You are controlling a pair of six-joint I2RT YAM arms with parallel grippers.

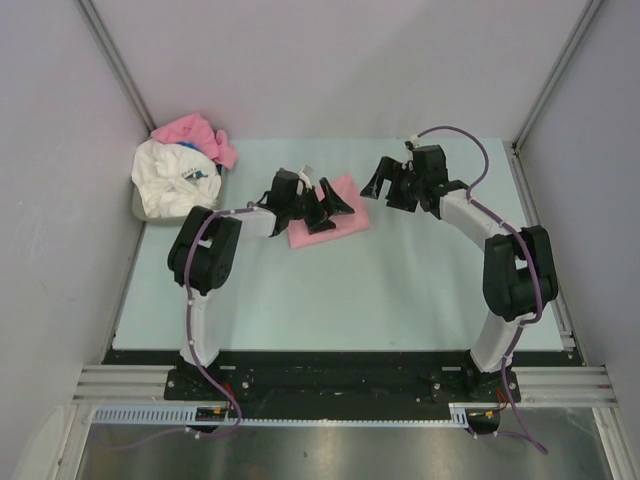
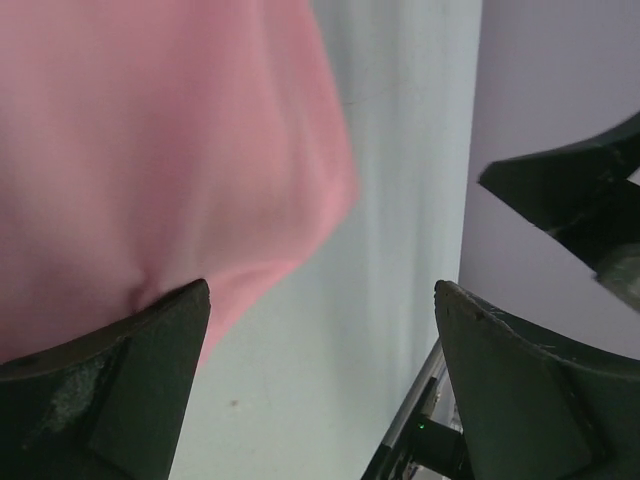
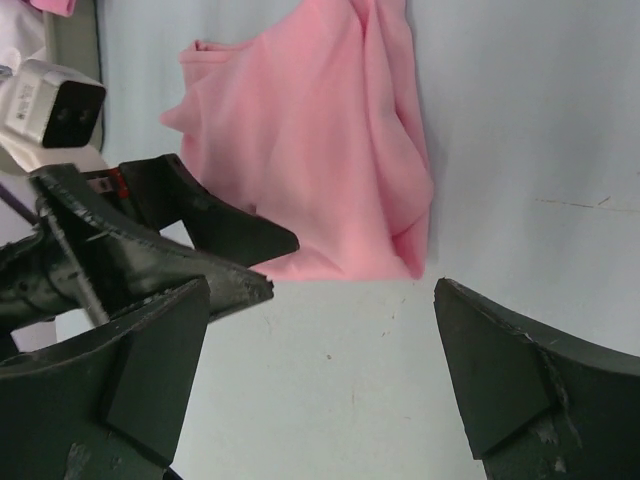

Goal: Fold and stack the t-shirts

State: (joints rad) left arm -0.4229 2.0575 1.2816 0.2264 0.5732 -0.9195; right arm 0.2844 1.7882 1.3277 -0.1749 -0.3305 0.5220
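Folded light-pink cloth t-shirt (image 1: 352, 222) lies just under the wide-open, empty left pincer (image 1: 330, 210), while the right pincer (image 1: 390, 188) stands beside it, also agape. The fold looks done, so the next move likely calls for reaching to the crumpled pink-and-white tees (image 1: 185, 165) heaped left of the left pincer.

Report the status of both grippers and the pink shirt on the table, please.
Left gripper open, straddling edge of folded pink t-shirt, nothing gripped. Right gripper open, beside it. White t-shirt and another pink t-shirt heaped far left. Nothing in the way.
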